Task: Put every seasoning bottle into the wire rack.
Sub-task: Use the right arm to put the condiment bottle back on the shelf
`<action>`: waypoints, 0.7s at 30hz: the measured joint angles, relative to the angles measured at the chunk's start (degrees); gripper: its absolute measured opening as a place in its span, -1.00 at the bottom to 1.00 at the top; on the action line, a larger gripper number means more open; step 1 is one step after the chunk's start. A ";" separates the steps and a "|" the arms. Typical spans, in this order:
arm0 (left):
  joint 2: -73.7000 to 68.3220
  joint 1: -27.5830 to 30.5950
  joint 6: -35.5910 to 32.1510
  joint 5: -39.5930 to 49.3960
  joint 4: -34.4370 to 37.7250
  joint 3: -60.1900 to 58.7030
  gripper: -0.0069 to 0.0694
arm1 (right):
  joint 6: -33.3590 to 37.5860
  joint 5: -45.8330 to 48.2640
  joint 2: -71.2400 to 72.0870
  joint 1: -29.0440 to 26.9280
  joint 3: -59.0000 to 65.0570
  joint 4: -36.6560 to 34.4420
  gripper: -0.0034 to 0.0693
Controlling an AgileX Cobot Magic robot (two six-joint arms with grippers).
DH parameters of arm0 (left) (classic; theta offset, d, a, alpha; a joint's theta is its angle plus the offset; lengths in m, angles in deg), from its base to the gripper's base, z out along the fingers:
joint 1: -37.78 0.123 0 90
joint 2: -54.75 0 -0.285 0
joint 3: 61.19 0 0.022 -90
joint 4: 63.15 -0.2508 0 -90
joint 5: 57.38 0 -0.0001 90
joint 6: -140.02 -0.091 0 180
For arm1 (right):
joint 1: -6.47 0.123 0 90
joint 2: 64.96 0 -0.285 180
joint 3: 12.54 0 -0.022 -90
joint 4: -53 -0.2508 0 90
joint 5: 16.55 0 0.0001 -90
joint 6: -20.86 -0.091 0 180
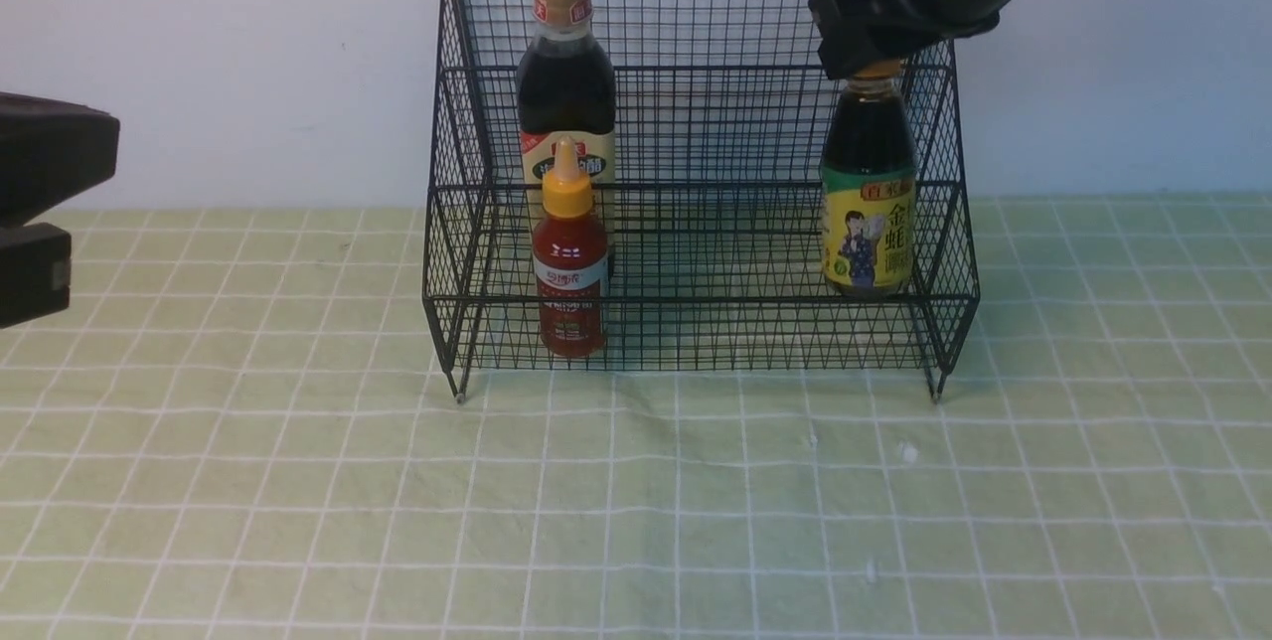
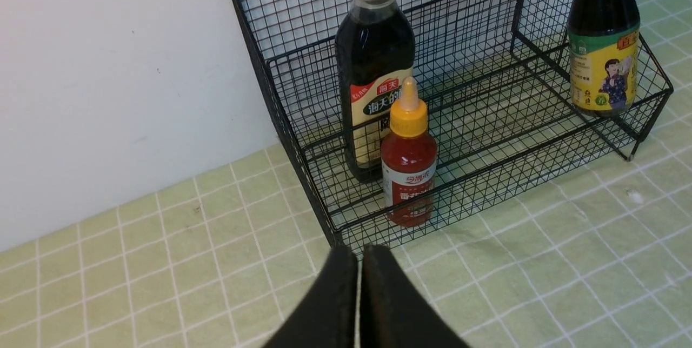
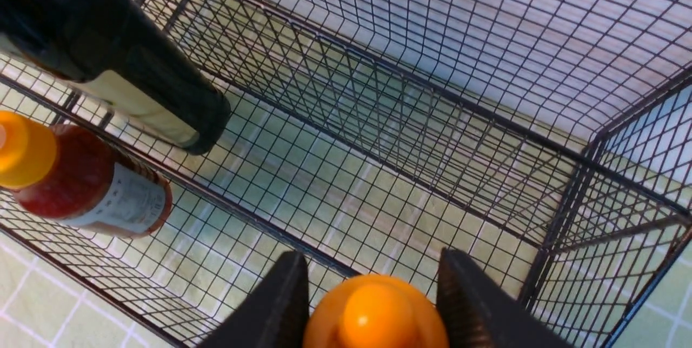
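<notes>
The black wire rack (image 1: pixel 696 123) stands against the wall. A tall dark bottle with a gold cap (image 1: pixel 564 93) stands on its back tier at the left. In front of that bottle, on the front tier, is the small red bottle (image 1: pixel 569 272). At the rack's right end, my right gripper (image 1: pixel 874 64) is shut on the orange cap (image 3: pixel 373 310) of the squat yellow-label bottle (image 1: pixel 868 213). That bottle is upright, with its base low inside the rack. My left gripper (image 2: pixel 359 251) is shut and empty above the cloth, well to the left of the rack.
A green checked cloth (image 1: pixel 636 501) covers the table in front of the rack. A white wall (image 1: pixel 219 64) rises right behind the rack. The black body of my left arm (image 1: pixel 40 193) shows at the front view's left edge.
</notes>
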 joint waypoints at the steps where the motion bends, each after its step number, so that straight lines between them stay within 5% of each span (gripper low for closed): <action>1: 0.00 0.00 0.00 0.00 -0.32 0.00 -0.83 | -0.30 0.27 0.34 0.00 0.00 0.20 -0.13; 21: 0.00 0.00 0.00 -0.05 -2.23 0.00 -0.83 | -0.32 3.55 4.29 0.00 0.28 -0.09 -0.13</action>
